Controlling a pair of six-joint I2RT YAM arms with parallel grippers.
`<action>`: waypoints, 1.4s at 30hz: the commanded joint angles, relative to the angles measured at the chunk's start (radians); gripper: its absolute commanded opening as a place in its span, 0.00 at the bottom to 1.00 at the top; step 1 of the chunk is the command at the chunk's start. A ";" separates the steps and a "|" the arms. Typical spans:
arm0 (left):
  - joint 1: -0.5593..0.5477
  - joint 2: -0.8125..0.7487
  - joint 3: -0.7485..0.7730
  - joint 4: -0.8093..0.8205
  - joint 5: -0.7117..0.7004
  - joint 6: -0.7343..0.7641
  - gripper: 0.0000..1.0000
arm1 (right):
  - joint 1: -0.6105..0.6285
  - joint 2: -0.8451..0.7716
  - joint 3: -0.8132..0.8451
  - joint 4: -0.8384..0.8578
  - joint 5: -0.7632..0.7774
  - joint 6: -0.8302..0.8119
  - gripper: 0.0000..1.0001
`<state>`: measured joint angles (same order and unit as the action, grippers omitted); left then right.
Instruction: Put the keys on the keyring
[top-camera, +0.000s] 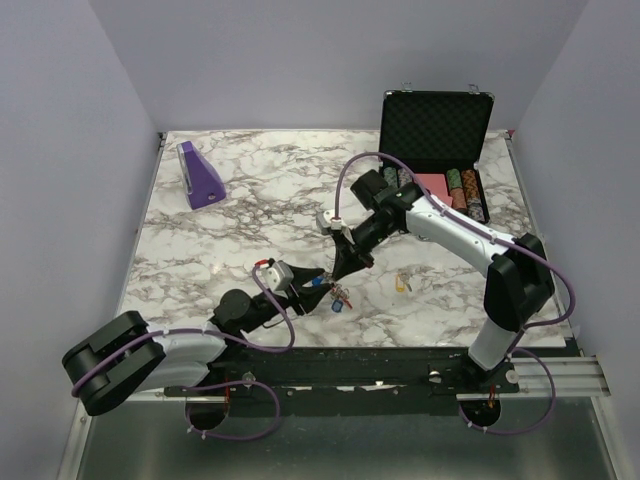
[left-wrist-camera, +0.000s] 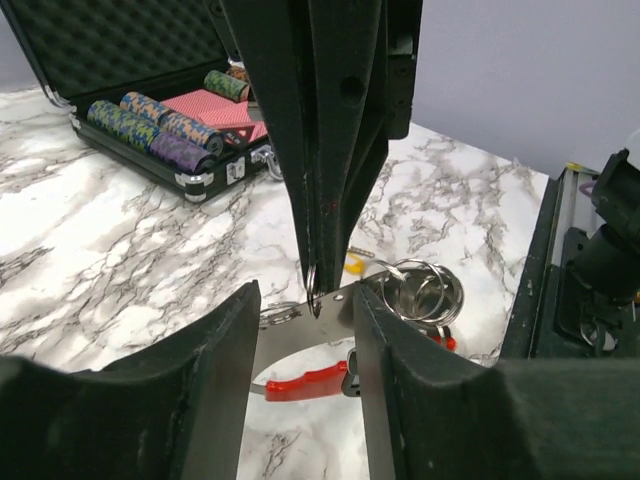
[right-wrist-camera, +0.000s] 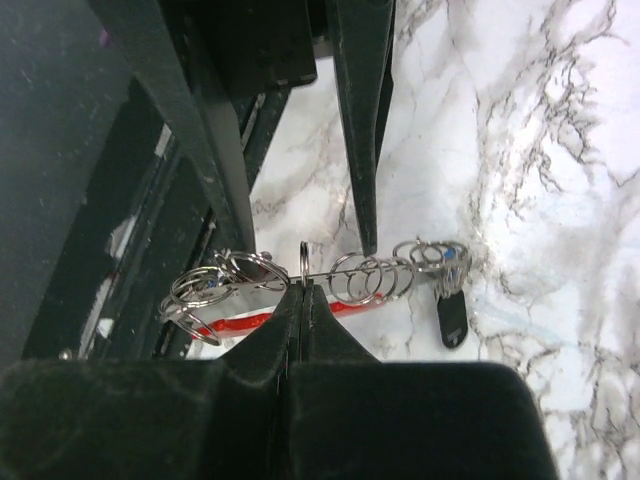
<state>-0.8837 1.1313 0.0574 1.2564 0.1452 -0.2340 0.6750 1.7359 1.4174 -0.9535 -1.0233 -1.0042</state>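
The keyring (left-wrist-camera: 296, 328) is held up above the marble in front of the left arm: a curved metal band, a red crescent piece (left-wrist-camera: 300, 381), bunches of thin rings (left-wrist-camera: 418, 290) and a dark grey tag (right-wrist-camera: 452, 321). My right gripper (right-wrist-camera: 300, 292) is shut on one small upright ring (right-wrist-camera: 302, 258). My left gripper (left-wrist-camera: 307, 300) is open, one finger on each side of the band. A yellow key (top-camera: 404, 283) lies alone to the right. A blue key head (top-camera: 337, 307) shows by the bunch. The other keys are too small to tell apart.
An open black case (top-camera: 435, 140) with poker chips (top-camera: 465, 192) stands at the back right. At the back left stands a purple wedge-shaped object (top-camera: 200, 175). The table's near edge and the arm rail (left-wrist-camera: 560, 260) run close in front of the keyring.
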 joint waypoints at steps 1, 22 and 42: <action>0.000 -0.111 -0.062 -0.196 0.013 0.033 0.55 | 0.043 0.025 0.074 -0.116 0.175 -0.047 0.01; 0.000 -0.128 -0.027 -0.216 0.036 0.056 0.41 | 0.078 0.013 0.078 -0.114 0.262 -0.050 0.01; 0.000 -0.044 0.025 -0.164 0.063 0.030 0.38 | 0.087 0.011 0.072 -0.110 0.236 -0.045 0.01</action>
<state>-0.8837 1.0492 0.0597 1.0134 0.1719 -0.1909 0.7536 1.7504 1.4818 -1.0489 -0.7708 -1.0409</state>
